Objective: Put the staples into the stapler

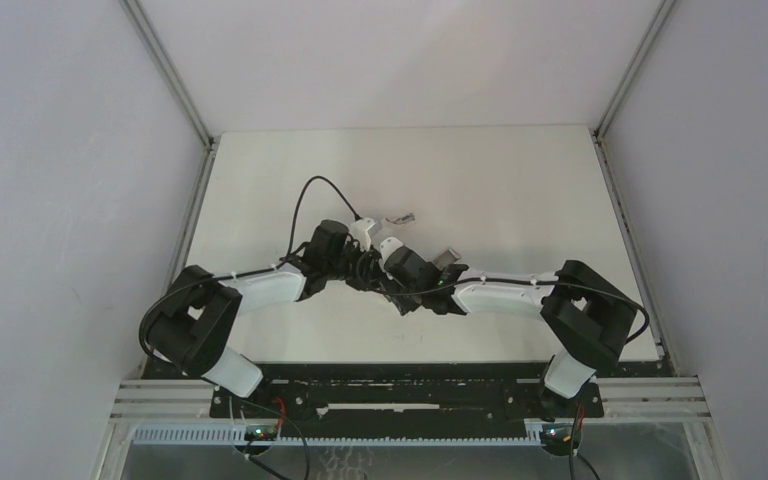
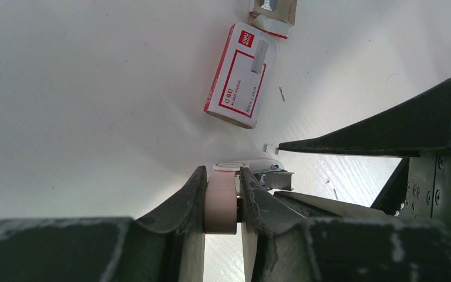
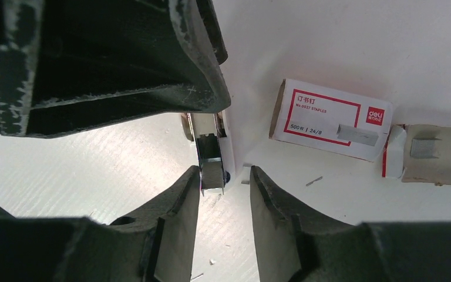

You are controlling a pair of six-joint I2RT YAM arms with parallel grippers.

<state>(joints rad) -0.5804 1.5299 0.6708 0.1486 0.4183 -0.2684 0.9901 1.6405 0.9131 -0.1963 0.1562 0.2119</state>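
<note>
My left gripper [image 2: 222, 171] is shut on the pale pink stapler [image 2: 220, 202] and holds it just above the table. The stapler's metal channel [image 3: 210, 154] juts out, with a grey ribbed strip of staples [image 3: 212, 176] lying in its end. Around that end my right gripper [image 3: 224, 170] stands open; its left finger is close beside the strip and its right finger is apart from it. Beyond them lies the red-and-white staple box [image 3: 329, 120], with its tan tray [image 3: 440, 158] slid out and another strip [image 3: 426, 148] in it.
Both arms meet over the middle of the white table [image 1: 520, 180], with grey walls on three sides. Loose single staples [image 3: 313, 181] lie scattered on the table near the box. A black cable [image 1: 305, 200] loops up over the left arm.
</note>
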